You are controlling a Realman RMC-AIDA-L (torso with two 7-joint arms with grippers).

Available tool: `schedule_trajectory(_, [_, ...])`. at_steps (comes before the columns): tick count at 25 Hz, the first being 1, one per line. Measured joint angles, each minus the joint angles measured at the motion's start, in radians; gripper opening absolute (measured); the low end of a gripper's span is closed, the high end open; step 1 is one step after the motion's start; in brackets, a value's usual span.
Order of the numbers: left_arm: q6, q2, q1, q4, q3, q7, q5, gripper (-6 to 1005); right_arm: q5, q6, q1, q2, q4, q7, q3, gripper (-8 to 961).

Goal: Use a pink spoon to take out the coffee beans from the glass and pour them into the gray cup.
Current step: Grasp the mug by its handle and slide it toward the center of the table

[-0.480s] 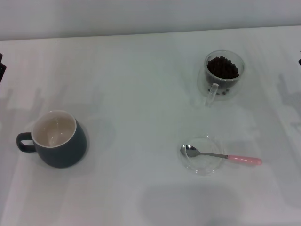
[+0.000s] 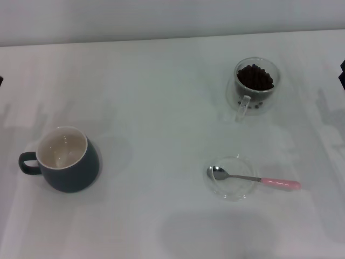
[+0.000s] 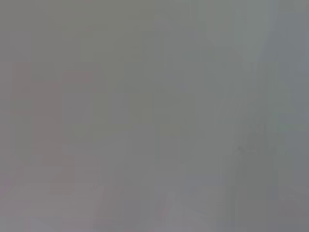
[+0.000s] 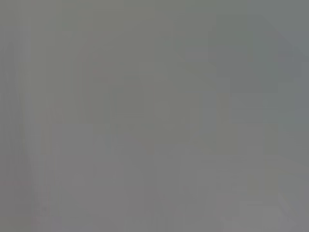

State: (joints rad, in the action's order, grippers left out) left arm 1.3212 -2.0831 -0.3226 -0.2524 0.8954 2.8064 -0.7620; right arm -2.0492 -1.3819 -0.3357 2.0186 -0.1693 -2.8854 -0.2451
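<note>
The pink spoon (image 2: 253,178) lies flat with its metal bowl in a flat clear glass dish (image 2: 232,178) and its pink handle pointing right. The glass (image 2: 256,82), full of coffee beans (image 2: 255,77), stands at the far right, its handle facing the front. The gray cup (image 2: 66,158) stands at the front left, upright, its cream inside bare and its handle to the left. A dark sliver of my right arm (image 2: 343,73) shows at the right edge and a smaller sliver of my left arm (image 2: 0,80) at the left edge, both far from the objects. Both wrist views show only flat grey.
The white table (image 2: 161,108) runs to a back edge near the top of the head view. The dish with the spoon sits in front of the glass.
The dark part of my left arm at the left edge has drawn back almost out of the head view. The objects have not moved.
</note>
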Motion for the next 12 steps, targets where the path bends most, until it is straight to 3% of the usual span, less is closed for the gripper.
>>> schedule_trajectory(12, [0.182,0.002,0.17,0.077,-0.004,-0.038,0.006,796,-0.016,0.0,-0.039,-0.001,0.065,0.006,0.026,678])
